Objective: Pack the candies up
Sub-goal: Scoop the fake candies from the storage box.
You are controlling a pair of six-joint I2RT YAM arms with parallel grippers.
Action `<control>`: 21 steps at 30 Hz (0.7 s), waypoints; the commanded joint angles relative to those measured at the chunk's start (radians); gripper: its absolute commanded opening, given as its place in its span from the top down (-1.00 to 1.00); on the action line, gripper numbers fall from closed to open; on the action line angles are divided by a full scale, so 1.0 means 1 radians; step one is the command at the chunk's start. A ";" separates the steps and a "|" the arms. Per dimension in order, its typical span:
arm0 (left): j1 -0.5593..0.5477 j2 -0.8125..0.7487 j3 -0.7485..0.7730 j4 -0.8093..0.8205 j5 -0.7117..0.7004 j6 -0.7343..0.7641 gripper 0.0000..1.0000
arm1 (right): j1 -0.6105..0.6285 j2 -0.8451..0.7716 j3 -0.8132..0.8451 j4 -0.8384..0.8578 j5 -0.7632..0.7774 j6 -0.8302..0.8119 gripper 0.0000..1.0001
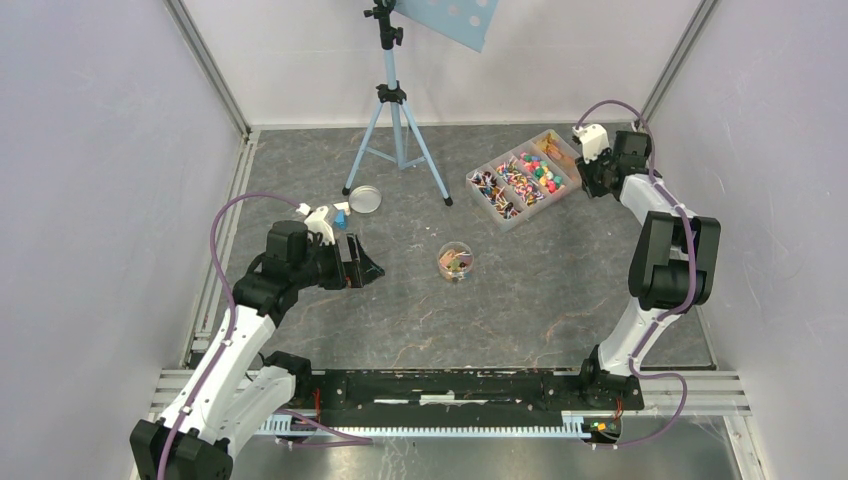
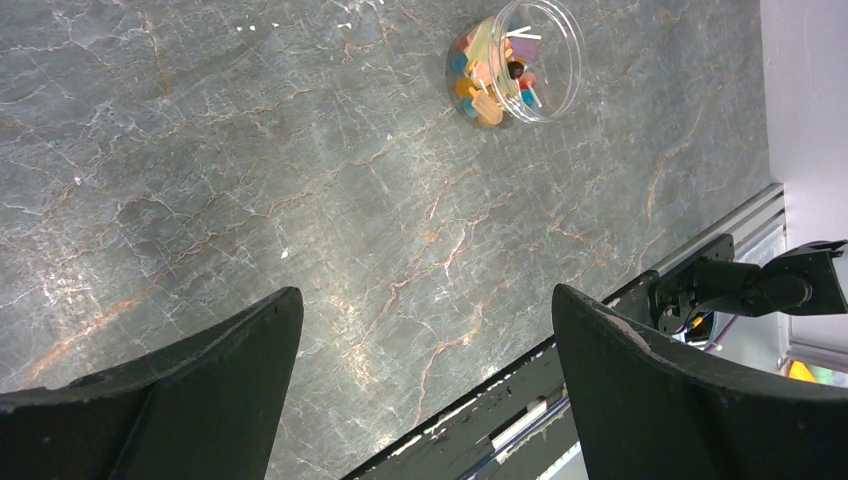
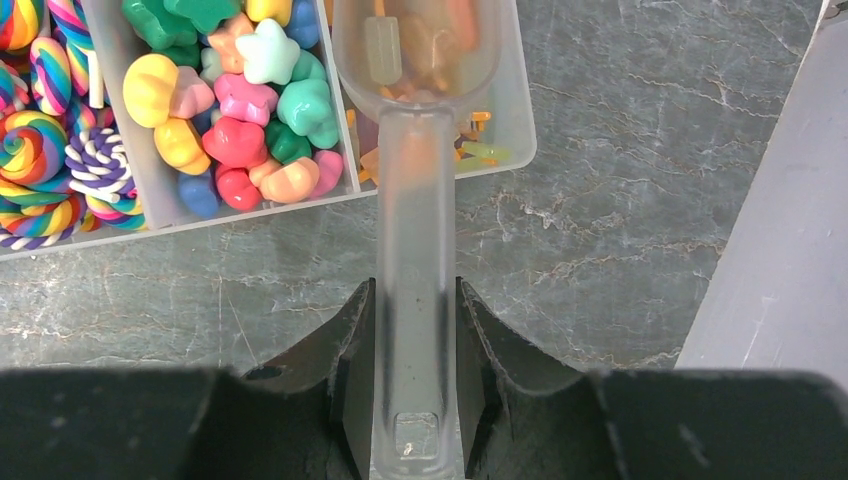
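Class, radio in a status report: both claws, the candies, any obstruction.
Left claw open, empty. Right claw shut on scoop, candies in its bowl, above tray. No obstruction seen toward jar.

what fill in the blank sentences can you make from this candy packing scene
1. The right gripper has its jaws clamped on the handle of a clear ____.
2. The left gripper hangs over bare table with its jaws ____, holding nothing.
3. The round jar in mid-table holds a few ____.

Missing words: scoop; open; candies
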 commanded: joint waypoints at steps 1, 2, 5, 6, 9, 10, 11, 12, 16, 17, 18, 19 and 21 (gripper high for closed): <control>-0.005 -0.001 0.009 0.007 -0.010 0.041 -1.00 | 0.008 -0.037 -0.036 0.040 -0.091 0.025 1.00; -0.005 -0.001 0.010 0.007 -0.011 0.041 -1.00 | 0.008 -0.038 -0.039 0.044 -0.093 0.025 1.00; -0.005 0.002 0.009 0.007 -0.009 0.041 -1.00 | 0.004 -0.045 -0.058 0.063 -0.099 0.029 1.00; -0.005 0.004 0.010 0.007 -0.009 0.042 -1.00 | 0.003 -0.051 -0.069 0.075 -0.104 0.030 1.00; -0.004 0.004 0.010 0.007 -0.009 0.041 -1.00 | -0.006 -0.073 -0.099 0.111 -0.121 0.039 1.00; -0.005 0.002 0.010 0.008 -0.009 0.042 -1.00 | -0.007 -0.083 -0.112 0.124 -0.127 0.044 1.00; -0.005 0.002 0.011 0.008 -0.009 0.041 -1.00 | -0.009 -0.093 -0.124 0.134 -0.127 0.051 1.00; -0.005 0.003 0.009 0.007 -0.009 0.041 -1.00 | -0.011 -0.101 -0.134 0.144 -0.129 0.057 1.00; -0.005 0.003 0.010 0.007 -0.006 0.043 -1.00 | -0.012 -0.141 -0.185 0.191 -0.136 0.087 1.00; -0.005 0.002 0.011 0.007 -0.007 0.042 -1.00 | -0.013 -0.149 -0.195 0.201 -0.136 0.090 1.00; -0.005 0.002 0.010 0.007 -0.005 0.043 -1.00 | -0.013 -0.158 -0.203 0.207 -0.134 0.094 1.00; -0.005 0.001 0.011 0.007 -0.006 0.043 -1.00 | -0.013 -0.162 -0.206 0.209 -0.133 0.094 1.00; -0.005 0.002 0.010 0.008 -0.005 0.043 -1.00 | -0.013 -0.170 -0.209 0.203 -0.134 0.094 1.00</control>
